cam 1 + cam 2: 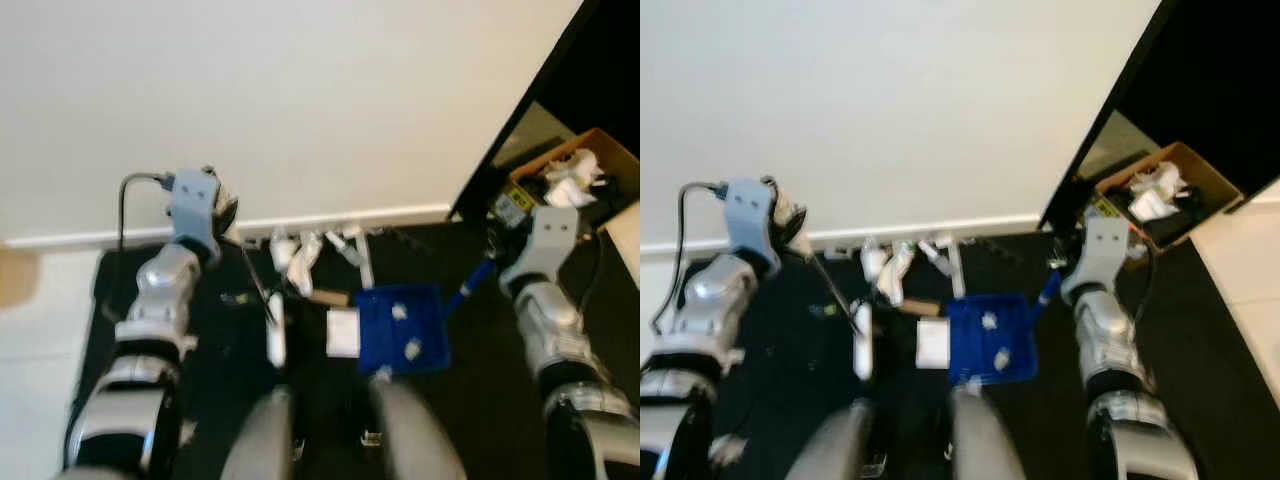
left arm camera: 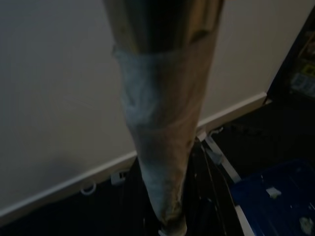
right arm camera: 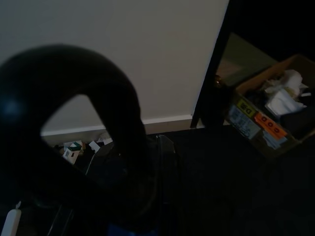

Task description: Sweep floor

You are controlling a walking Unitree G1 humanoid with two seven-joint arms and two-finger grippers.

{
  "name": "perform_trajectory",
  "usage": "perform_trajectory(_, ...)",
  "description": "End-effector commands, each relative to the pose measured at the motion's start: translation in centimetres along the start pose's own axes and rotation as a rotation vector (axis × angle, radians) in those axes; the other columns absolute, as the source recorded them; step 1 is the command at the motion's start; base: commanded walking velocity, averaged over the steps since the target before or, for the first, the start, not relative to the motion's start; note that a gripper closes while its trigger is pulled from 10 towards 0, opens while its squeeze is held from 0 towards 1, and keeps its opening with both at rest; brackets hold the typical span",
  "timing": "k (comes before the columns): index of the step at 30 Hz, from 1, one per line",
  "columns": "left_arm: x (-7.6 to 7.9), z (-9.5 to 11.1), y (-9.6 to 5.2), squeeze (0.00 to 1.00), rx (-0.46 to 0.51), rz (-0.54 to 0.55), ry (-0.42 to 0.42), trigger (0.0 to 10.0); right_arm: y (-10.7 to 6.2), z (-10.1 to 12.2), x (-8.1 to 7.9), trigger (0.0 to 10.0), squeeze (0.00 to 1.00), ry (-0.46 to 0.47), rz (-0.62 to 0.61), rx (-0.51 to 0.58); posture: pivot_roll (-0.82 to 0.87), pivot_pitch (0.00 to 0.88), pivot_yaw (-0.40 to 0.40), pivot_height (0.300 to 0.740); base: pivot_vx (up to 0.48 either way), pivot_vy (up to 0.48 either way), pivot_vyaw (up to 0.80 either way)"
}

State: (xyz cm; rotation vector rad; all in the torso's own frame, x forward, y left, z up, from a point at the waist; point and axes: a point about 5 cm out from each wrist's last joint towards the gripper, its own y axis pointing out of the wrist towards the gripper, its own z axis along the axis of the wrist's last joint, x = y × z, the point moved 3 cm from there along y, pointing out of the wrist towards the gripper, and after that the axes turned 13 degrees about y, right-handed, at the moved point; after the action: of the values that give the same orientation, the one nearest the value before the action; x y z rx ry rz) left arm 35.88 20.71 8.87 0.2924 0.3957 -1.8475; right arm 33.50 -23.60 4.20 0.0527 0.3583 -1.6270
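The broom [image 1: 262,300] is clasped by the left gripper [image 1: 215,205], angled down so its head rests on the floor short of the scraps [image 1: 305,250] along the baseboard; the blue dustpan [image 1: 402,325] is gripped by its handle in the right gripper [image 1: 497,262], laid flat on the dark floor [image 1: 480,400] just beside the scraps, a few bits already caught

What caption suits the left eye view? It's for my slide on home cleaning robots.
Robot's right gripper holds a blue dustpan by the wall while litter lies along the baseboard.
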Motion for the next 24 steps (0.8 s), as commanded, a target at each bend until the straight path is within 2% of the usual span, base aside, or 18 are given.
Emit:
perform_trajectory(1,0.2,0.2,0.0,0.00,0.003,-0.009,0.021,10.0,-0.7,-2.6,-0.6,10.0,0.00,0.111,0.007,-0.078,0.04,0.097,0.015,0.740,0.000,0.000,0.00)
perform_trajectory(4,0.6,0.5,0.1,0.00,0.001,-0.024,0.049,10.0,-0.9,-2.6,-0.1,10.0,0.00,0.110,-0.005,-0.077,0.04,0.097,0.015,0.740,0.000,-0.126,0.00)
perform_trajectory(10,0.8,0.8,0.3,0.00,0.004,-0.015,0.073,10.0,-1.0,-2.5,0.2,10.0,0.00,0.107,-0.013,-0.075,0.03,0.098,0.013,0.740,0.000,-0.480,0.00)
perform_trajectory(12,0.9,1.0,0.3,0.00,0.014,-0.010,0.053,10.0,-1.0,-2.4,0.4,10.0,0.00,0.105,-0.015,-0.074,0.03,0.098,0.011,0.740,0.000,-0.480,0.00)
perform_trajectory(13,0.7,1.1,0.4,0.00,0.014,0.020,0.030,10.0,-1.0,-2.4,0.5,10.0,0.00,0.103,-0.018,-0.074,0.03,0.099,0.010,0.740,0.000,0.000,0.00)
perform_trajectory(17,0.6,1.1,0.4,0.00,0.014,0.030,0.028,10.0,-0.9,-2.2,0.7,10.0,0.00,0.100,-0.020,-0.073,0.03,0.100,0.008,0.740,0.000,0.000,0.00)
perform_trajectory(24,0.1,0.4,0.1,0.00,-0.017,0.050,0.083,10.0,-0.4,-1.6,0.2,10.0,0.00,0.087,-0.001,-0.069,0.03,0.097,0.003,0.740,0.000,0.000,0.00)
